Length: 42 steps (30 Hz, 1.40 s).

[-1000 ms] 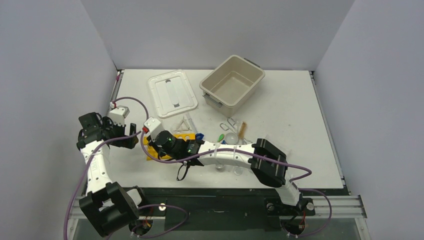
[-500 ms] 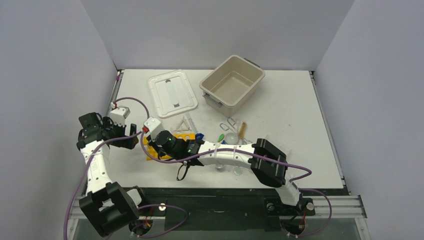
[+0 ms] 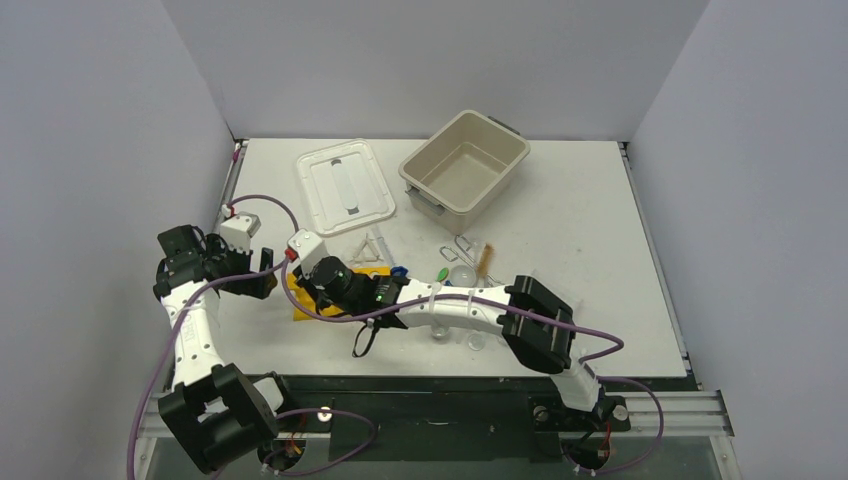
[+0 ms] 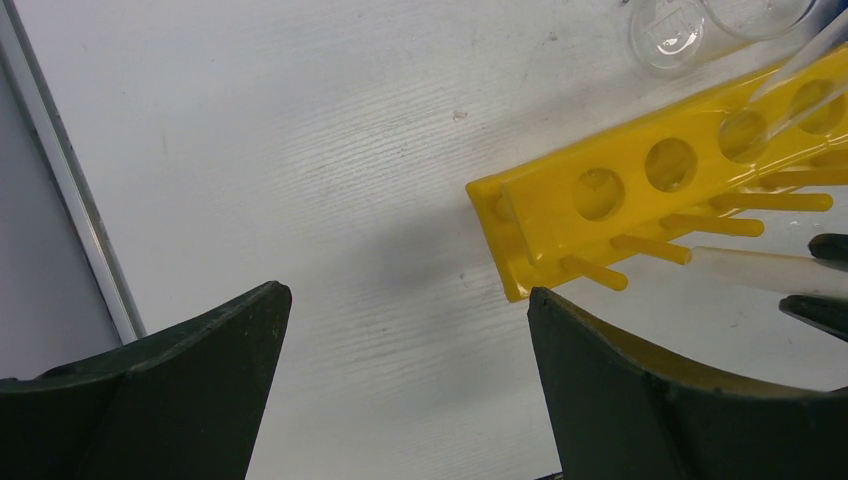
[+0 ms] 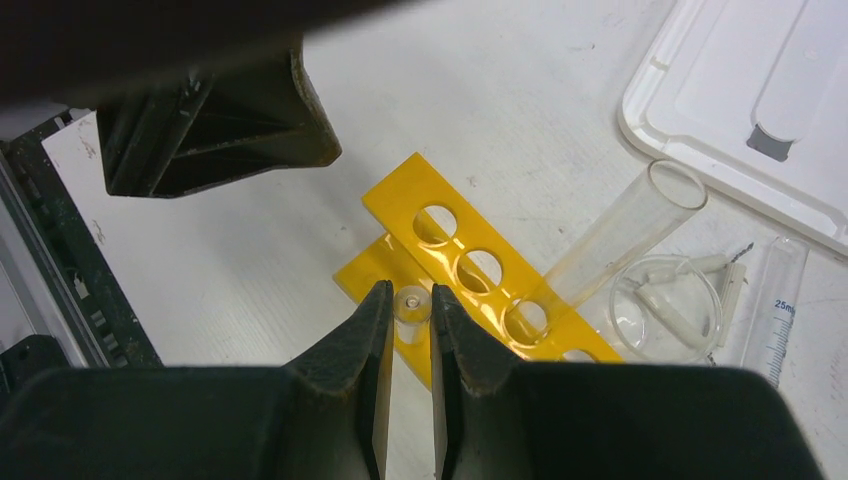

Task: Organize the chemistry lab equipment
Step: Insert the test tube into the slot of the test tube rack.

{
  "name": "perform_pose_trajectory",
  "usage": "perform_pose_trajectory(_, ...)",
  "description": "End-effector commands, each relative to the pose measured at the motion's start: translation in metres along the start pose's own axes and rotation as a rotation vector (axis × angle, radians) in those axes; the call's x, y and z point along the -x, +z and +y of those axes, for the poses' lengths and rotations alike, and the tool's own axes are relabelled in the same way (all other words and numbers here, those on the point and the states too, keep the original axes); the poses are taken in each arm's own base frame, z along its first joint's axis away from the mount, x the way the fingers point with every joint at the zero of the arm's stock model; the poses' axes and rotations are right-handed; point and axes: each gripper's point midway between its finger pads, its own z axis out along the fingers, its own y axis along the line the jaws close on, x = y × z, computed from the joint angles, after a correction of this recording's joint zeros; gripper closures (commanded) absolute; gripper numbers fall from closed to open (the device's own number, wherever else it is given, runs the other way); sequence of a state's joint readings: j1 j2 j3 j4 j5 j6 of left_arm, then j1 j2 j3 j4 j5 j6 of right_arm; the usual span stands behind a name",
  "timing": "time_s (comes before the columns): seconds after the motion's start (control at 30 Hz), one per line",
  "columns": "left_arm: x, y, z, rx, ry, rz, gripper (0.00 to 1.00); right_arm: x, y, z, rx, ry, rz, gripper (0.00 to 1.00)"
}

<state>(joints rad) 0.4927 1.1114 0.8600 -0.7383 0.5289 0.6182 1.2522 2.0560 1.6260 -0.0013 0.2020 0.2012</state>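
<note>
My right gripper [image 5: 408,300] is shut on a small clear test tube [image 5: 410,304], held upright over the near left end of the yellow holed rack [image 5: 400,195]. A larger clear tube [image 5: 620,230] leans in a rack hole. A glass dish [image 5: 665,305] and a graduated tube [image 5: 780,300] lie beyond the rack. My left gripper [image 4: 408,295] is open and empty over bare table, just left of the rack's end [image 4: 545,205]. From above, the left gripper [image 3: 258,272] and the right gripper [image 3: 318,285] are both at the rack's left end.
The beige tub [image 3: 415,170] stands at the back, with the white lid [image 3: 345,185] to its left. Metal tongs [image 3: 460,245], a brush [image 3: 485,260], a green spatula [image 3: 442,272] and a blue cap [image 3: 398,270] lie mid-table. A clear beaker [image 3: 477,340] stands by the right forearm.
The right wrist has shifted slightly toward the back of the table with the small tube in it. The left arm has not moved.
</note>
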Motion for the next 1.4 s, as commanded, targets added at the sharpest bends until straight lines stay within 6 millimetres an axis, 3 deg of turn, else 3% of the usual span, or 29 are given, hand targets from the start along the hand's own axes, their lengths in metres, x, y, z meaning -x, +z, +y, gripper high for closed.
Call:
perform_pose_trajectory(0.0, 0.014, -0.006, 0.002, -0.008, 0.023, -0.034, 0.12, 0.029, 0.005, 0.001, 0.013, 0.029, -0.071, 1.0)
perform_pose_trajectory(0.9, 0.012, -0.007, 0.01, 0.009, -0.002, -0.035, 0.1, -0.028, 0.025, -0.007, 0.003, 0.026, 0.048, 1.0)
perform_pose_trajectory(0.97, 0.012, -0.008, 0.011, 0.005, -0.017, -0.035, 0.09, -0.035, 0.026, -0.007, 0.001, 0.024, 0.059, 0.95)
perform_pose_trajectory(1.03, 0.012, -0.009, 0.014, -0.003, -0.041, -0.037, 0.01, -0.038, 0.025, -0.007, -0.001, 0.026, 0.064, 0.85)
perform_pose_trajectory(1.13, 0.019, -0.013, 0.015, -0.021, -0.067, -0.051, 0.03, -0.031, 0.021, -0.007, -0.002, 0.038, 0.044, 0.65)
perform_pose_trajectory(1.23, 0.027, -0.018, 0.014, -0.05, -0.084, -0.067, 0.03, -0.021, 0.016, -0.008, -0.008, 0.044, 0.027, 0.53)
perform_pose_trajectory(1.37, 0.037, -0.026, 0.012, -0.059, -0.077, -0.085, 0.03, 0.001, 0.003, -0.01, -0.007, 0.058, -0.009, 0.51)
